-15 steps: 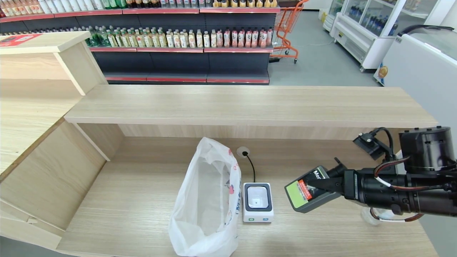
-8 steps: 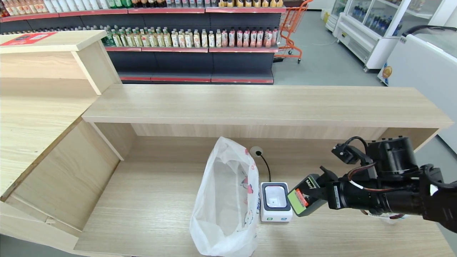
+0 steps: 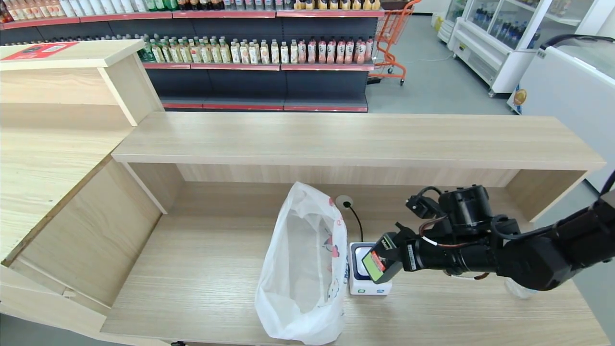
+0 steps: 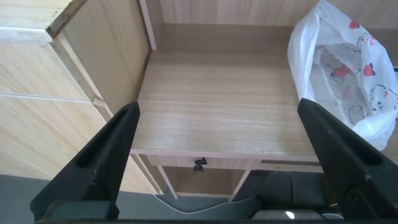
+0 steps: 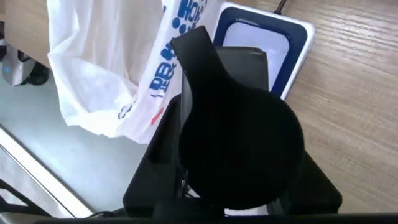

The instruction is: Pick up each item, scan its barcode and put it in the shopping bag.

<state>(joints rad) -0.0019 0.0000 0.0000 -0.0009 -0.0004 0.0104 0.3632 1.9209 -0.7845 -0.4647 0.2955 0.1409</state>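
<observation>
My right gripper [image 3: 390, 252] is shut on a small dark box [image 3: 379, 259] with a green and red label. It holds the box tilted just above the white barcode scanner [image 3: 359, 283] on the lower counter. From the right wrist, the box [image 5: 242, 118] covers most of the scanner [image 5: 292, 43]. A white plastic shopping bag [image 3: 302, 269] stands open just left of the scanner, and it appears again in the left wrist view [image 4: 348, 68] and the right wrist view [image 5: 112, 68]. My left gripper [image 4: 217, 155] is open, high and off the counter's front edge, left of the bag.
A black cable [image 3: 356, 221] runs from the scanner to a hole [image 3: 344, 202] in the counter's back. A raised wooden ledge [image 3: 355, 139] spans behind the work surface, with a wooden side wall [image 3: 81, 235] on the left. A clear plastic item [image 3: 519, 290] lies under my right arm.
The head camera shifted. My right gripper carried the box leftward and down, from right of the scanner to directly over it. The bag and scanner kept their places.
</observation>
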